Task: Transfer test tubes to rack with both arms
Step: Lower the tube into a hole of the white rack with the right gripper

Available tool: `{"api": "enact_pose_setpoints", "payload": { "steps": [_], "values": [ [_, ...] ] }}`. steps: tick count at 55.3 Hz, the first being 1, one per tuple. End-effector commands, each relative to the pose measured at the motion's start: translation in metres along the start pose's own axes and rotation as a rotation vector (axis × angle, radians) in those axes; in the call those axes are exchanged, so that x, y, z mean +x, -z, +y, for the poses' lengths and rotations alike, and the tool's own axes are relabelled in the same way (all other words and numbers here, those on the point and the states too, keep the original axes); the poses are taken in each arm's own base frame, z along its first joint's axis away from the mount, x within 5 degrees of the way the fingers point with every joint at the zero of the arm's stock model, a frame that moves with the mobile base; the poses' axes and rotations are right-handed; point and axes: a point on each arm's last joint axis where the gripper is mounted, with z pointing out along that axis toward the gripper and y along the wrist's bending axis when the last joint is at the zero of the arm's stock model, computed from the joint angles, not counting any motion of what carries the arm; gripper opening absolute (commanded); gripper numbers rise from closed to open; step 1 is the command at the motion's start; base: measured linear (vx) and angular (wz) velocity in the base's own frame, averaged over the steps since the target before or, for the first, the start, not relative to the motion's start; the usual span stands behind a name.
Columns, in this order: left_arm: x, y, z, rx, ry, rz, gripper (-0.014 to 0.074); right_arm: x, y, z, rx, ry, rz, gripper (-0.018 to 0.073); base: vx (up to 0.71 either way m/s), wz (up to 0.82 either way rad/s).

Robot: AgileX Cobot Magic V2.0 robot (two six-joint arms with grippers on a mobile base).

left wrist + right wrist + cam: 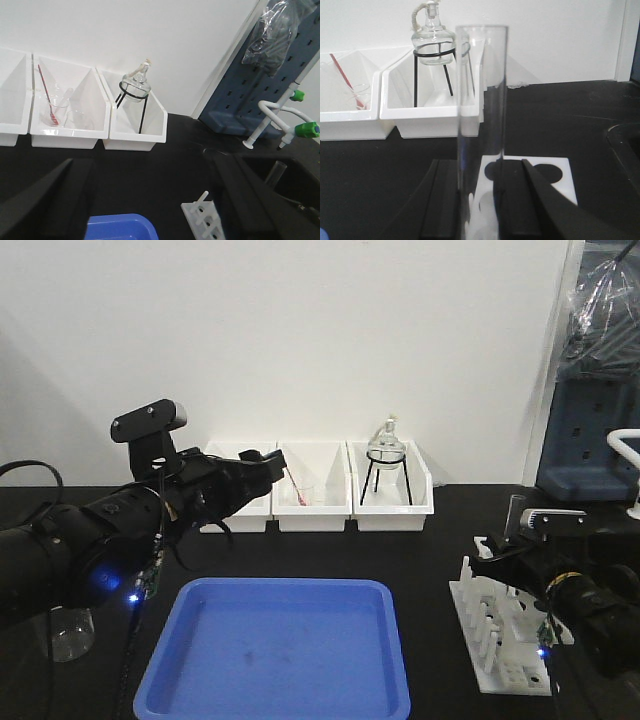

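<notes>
**Item: test tube [482, 115], one in view.** Slender clear glass cylinder with an open, flat-cut top rim. The wall is thin enough that the bins behind show through it. It stands upright, or very nearly so. Its lower end is hidden between the gripper fingers, so whether the round bottom has entered a hole cannot be told.

**Location.** Pinched low on its shaft by the right gripper [480, 200], over the far end of the rack [540, 172]. In the front view most of the tube rises above the gripper.

**Handling note (judgement).** The step in hand looks like seating the tube in a hole.
- Keep the tube plumb.
- Centre its bottom over one open hole before lowering.
- Lower straight, without sideways drag against the plate.
- Part the fingers only once the rack bears the tube. Smooth glass may slip or tip if let go early.

**Rack.** Small, white plastic, with dark round holes in its top plate and upright pegs along one side. It stands on the black worktop [430, 550], to the right of the blue tray [280, 655].

**Left gripper [150, 172].** Fingers spread wide with nothing between them, held above the worktop near the white bins [315, 520].

**Surroundings.**
- The right bin holds a round flask [386, 448] on a black tripod stand.
- The middle bin holds a pink-red rod [297, 485].
- A beaker [70, 632] sits on the worktop under the left arm.
</notes>
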Motion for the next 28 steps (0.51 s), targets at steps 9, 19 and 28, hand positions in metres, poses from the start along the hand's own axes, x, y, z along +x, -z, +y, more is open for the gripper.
{"api": "enact_pose_setpoints", "payload": {
  "steps": [9,19,28],
  "values": [
    [-0.034,0.017,-0.021,0.091,0.005,-0.136,0.0575,-0.038,0.004,0.003,-0.019,0.025,-0.123,-0.0005,0.00,0.00],
    [-0.034,0.017,-0.021,0.091,0.005,-0.136,0.0575,-0.030,0.003,0.000,0.013,0.024,-0.039,0.0038,0.00,0.00],
    [-0.034,0.017,-0.021,0.091,0.005,-0.136,0.0575,-0.034,0.003,0.001,0.000,0.019,-0.081,0.0102,0.00,0.00]
  ]
}}
